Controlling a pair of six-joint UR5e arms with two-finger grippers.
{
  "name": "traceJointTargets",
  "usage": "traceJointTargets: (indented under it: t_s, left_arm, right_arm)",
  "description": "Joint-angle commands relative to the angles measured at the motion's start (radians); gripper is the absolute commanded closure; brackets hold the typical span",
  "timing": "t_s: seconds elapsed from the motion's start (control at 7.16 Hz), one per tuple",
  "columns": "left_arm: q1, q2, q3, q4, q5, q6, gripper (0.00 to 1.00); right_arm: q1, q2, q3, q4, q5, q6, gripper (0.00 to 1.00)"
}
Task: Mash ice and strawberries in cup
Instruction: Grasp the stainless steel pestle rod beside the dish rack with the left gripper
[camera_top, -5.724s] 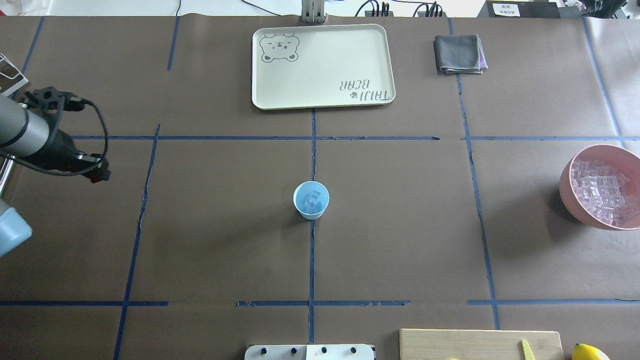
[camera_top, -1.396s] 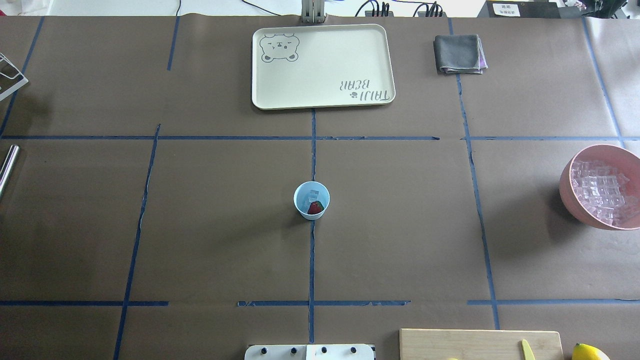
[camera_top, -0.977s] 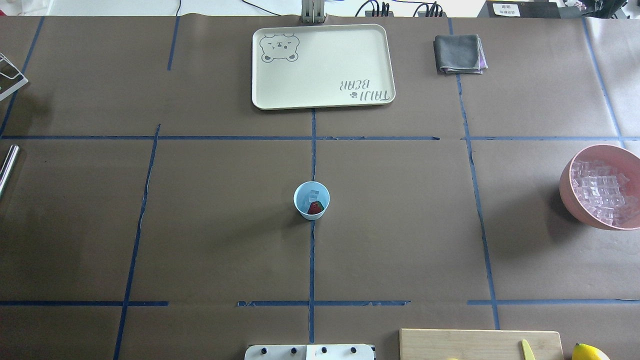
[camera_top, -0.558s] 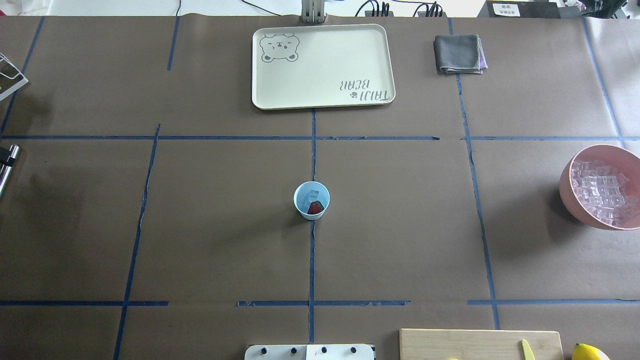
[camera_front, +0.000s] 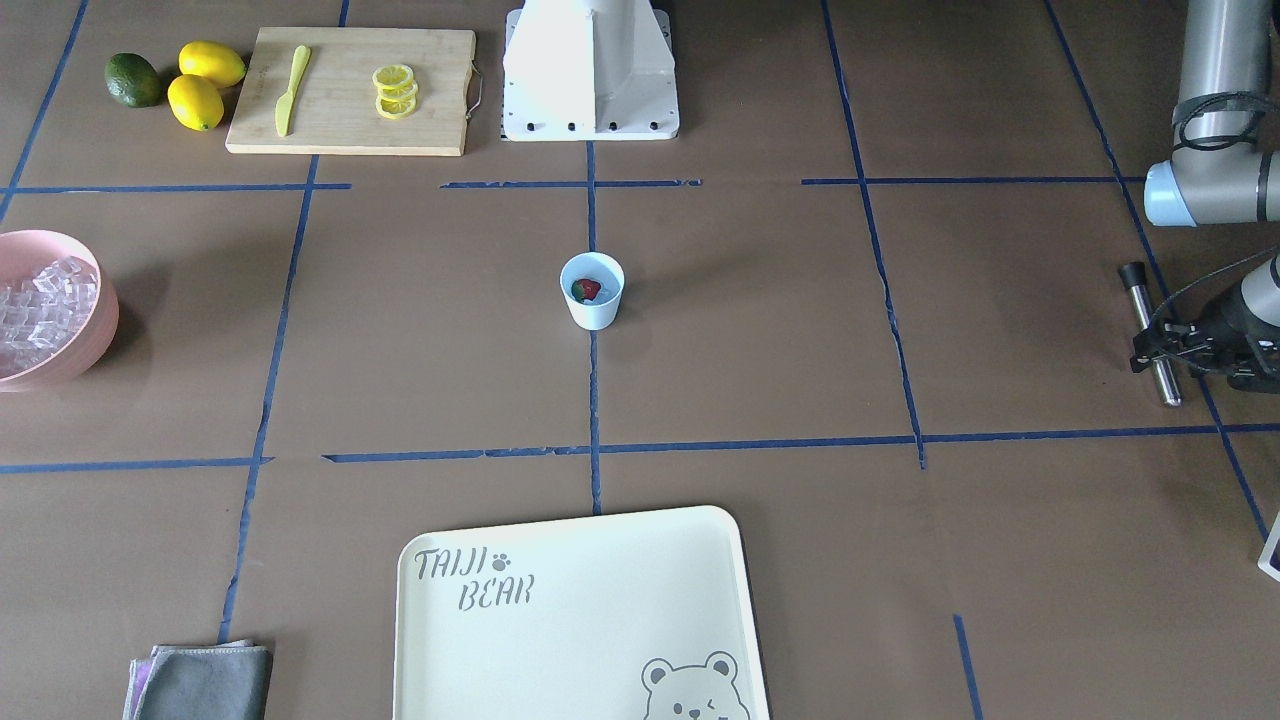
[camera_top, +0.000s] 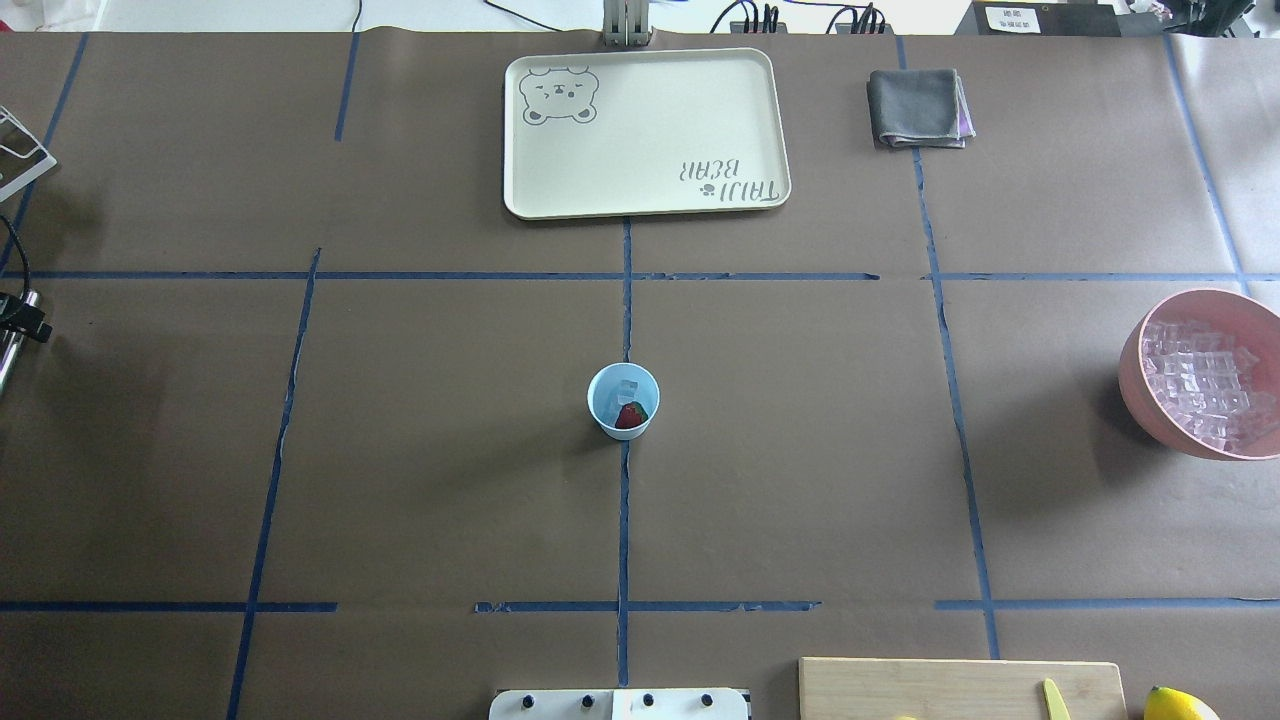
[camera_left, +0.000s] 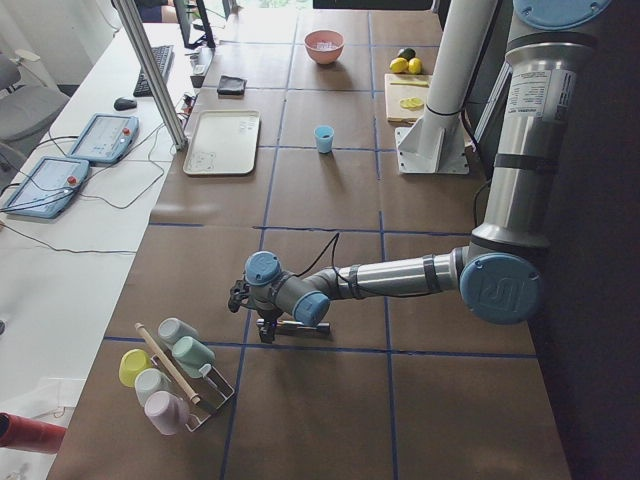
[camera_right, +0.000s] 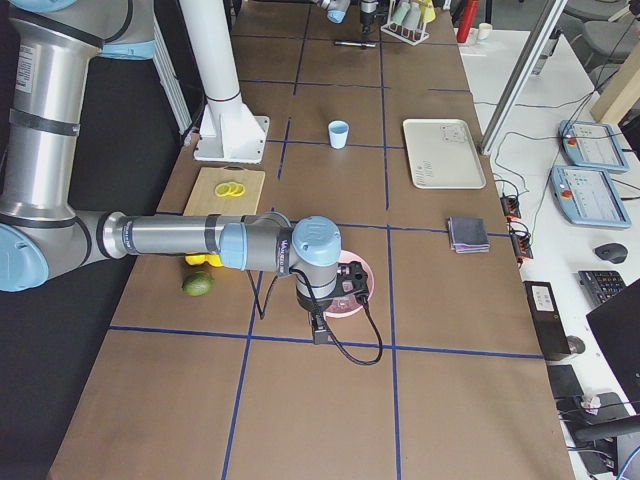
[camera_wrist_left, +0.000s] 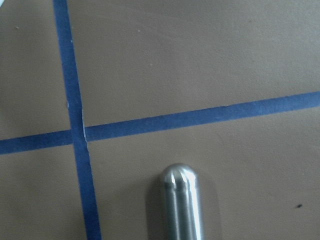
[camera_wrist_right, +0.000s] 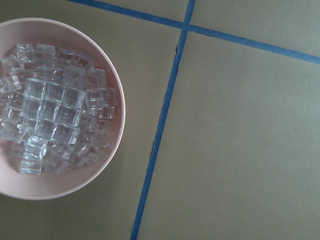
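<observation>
The light-blue cup (camera_top: 605, 398) stands at the table's middle, also in the front view (camera_front: 592, 310). Inside it lie a red strawberry (camera_top: 630, 416) and clear ice cubes (camera_top: 626, 387). My left gripper (camera_front: 1160, 352) is at the table's far left end, low over a steel rod (camera_front: 1140, 300) that lies on the table; its jaws stand apart astride the rod. The left wrist view shows the rod's rounded tip (camera_wrist_left: 182, 200). My right gripper (camera_right: 320, 325) hovers above the pink bowl (camera_wrist_right: 112, 85) of ice; I cannot tell whether it is open or shut.
A cream bear tray (camera_top: 645, 130) and a grey cloth (camera_top: 918, 108) lie at the far side. A cutting board (camera_front: 330, 120) with lemon slices (camera_front: 394, 92) and a knife, lemons (camera_front: 205, 85) and a rack of cups (camera_left: 170, 370) sit at the edges.
The strawberry has appeared in the cup since the earliest frame. The left arm left the overhead view, and its gripper has now come back in at the left edge over the rod.
</observation>
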Motion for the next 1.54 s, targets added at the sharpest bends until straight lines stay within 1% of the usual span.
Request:
traceJointTargets:
  t_s: [0.0, 0.28, 0.42, 0.56, 0.7, 0.84, 0.98, 1.12, 1.26, 1.4]
  left_arm:
    - [0.001, 0.003, -0.001, -0.015, -0.003, -0.010, 0.92]
    - [0.001, 0.009, -0.013, -0.043, -0.011, -0.011, 1.00]
    - [-0.001, 0.012, -0.102, -0.042, -0.005, -0.010, 1.00]
    - [-0.002, 0.014, -0.215, -0.043, 0.001, 0.001, 1.00]
    - [-0.001, -0.003, -0.309, -0.067, 0.002, -0.001, 1.00]
    - [0.001, -0.026, -0.373, -0.092, -0.011, -0.013, 1.00]
    - [0.002, -0.070, -0.429, -0.130, -0.047, -0.014, 1.00]
    - [0.007, -0.150, -0.440, -0.178, -0.075, -0.081, 0.98]
    - [0.046, -0.196, -0.455, -0.284, -0.077, -0.208, 1.00]
    - [0.132, -0.256, -0.446, -0.398, -0.075, -0.328, 1.00]
  right_arm:
    - [0.000, 0.000, 0.000, 0.000, 0.000, 0.000, 0.01]
    - [0.000, 0.000, 0.001, 0.000, 0.000, 0.000, 0.01]
    - [0.000, 0.000, 0.001, 0.000, 0.000, 0.000, 0.01]
    - [0.000, 0.000, 0.001, 0.000, 0.000, 0.000, 0.01]
    - [0.000, 0.000, 0.001, 0.000, 0.000, 0.000, 0.01]
    - [0.000, 0.000, 0.001, 0.000, 0.000, 0.000, 0.01]
    - [0.000, 0.000, 0.001, 0.000, 0.000, 0.000, 0.01]
    - [0.000, 0.000, 0.001, 0.000, 0.000, 0.000, 0.01]
    - [0.000, 0.000, 0.003, 0.000, 0.000, 0.002, 0.01]
    - [0.000, -0.003, 0.006, 0.000, 0.000, 0.002, 0.01]
